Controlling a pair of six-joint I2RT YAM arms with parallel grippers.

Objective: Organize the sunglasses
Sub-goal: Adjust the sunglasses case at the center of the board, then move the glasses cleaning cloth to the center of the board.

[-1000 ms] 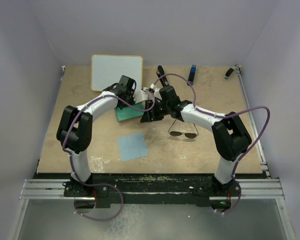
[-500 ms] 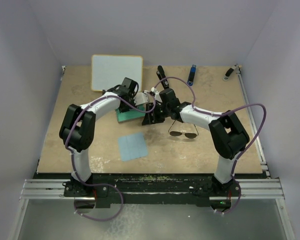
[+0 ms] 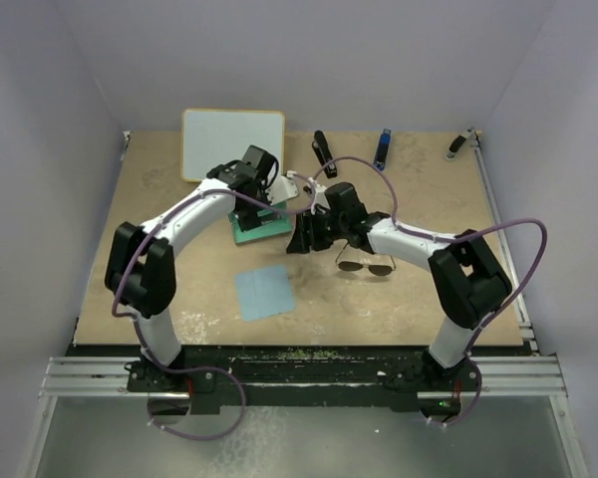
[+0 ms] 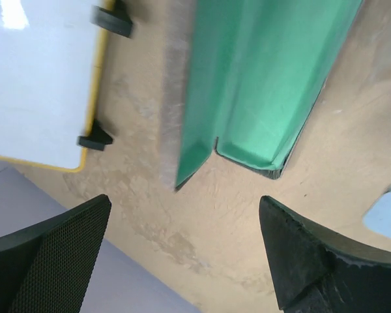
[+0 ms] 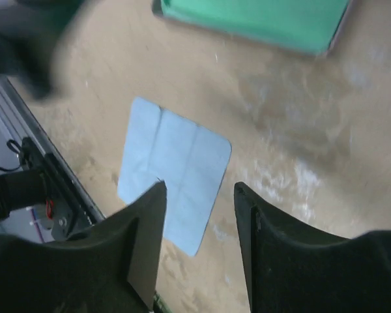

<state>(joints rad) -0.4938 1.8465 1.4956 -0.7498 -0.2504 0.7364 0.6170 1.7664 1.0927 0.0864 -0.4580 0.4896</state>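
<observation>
While the sunglasses [image 3: 365, 265] lie flat on the table [image 3: 429, 179] just beside the right forearm, the right gripper [image 5: 199, 244] hangs near the light-blue cloth [image 5: 173, 186], fingers apart, holding nothing. The left gripper [image 4: 186, 254] hangs over the open green-lined case [image 4: 260, 85], fingers spread wide, holding nothing.

The case [image 3: 264, 227] is crowded: left gripper [image 3: 251, 206] right over it, right gripper [image 3: 301, 237] close at its right side, whiteboard [image 3: 233, 142] behind. Left of the case the table [image 3: 154, 179] lies open (cloth [image 3: 264, 291] in front).
</observation>
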